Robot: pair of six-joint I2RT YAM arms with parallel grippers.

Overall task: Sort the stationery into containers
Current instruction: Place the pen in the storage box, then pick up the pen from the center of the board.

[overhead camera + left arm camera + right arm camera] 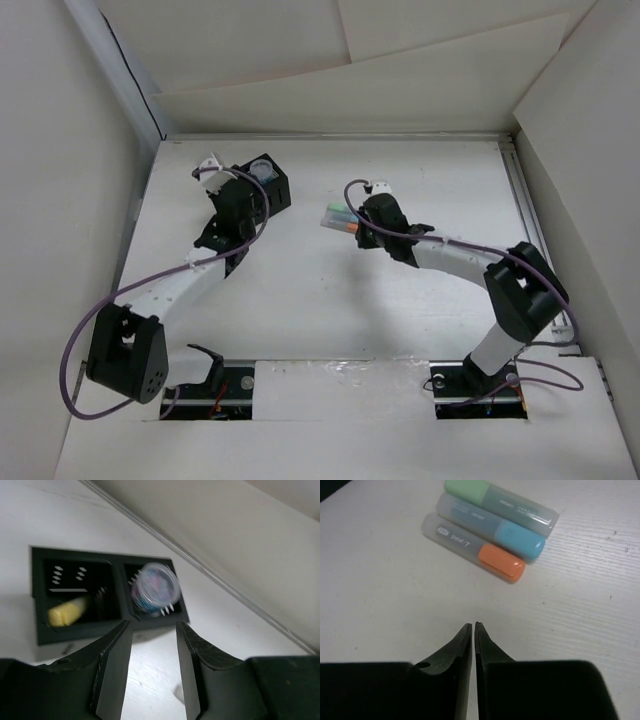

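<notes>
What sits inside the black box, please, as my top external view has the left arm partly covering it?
Observer: A pale yellow bar lies in one compartment of the box, beside the one holding the tape roll.
Operator: Thank you. Is the left tool holding anything?
Observer: No, the left tool is open and empty.
Operator: And the right tool?
Observer: The right tool is shut, empty, short of three bars lying side by side.

1 overhead; 2 wrist cams close.
</notes>
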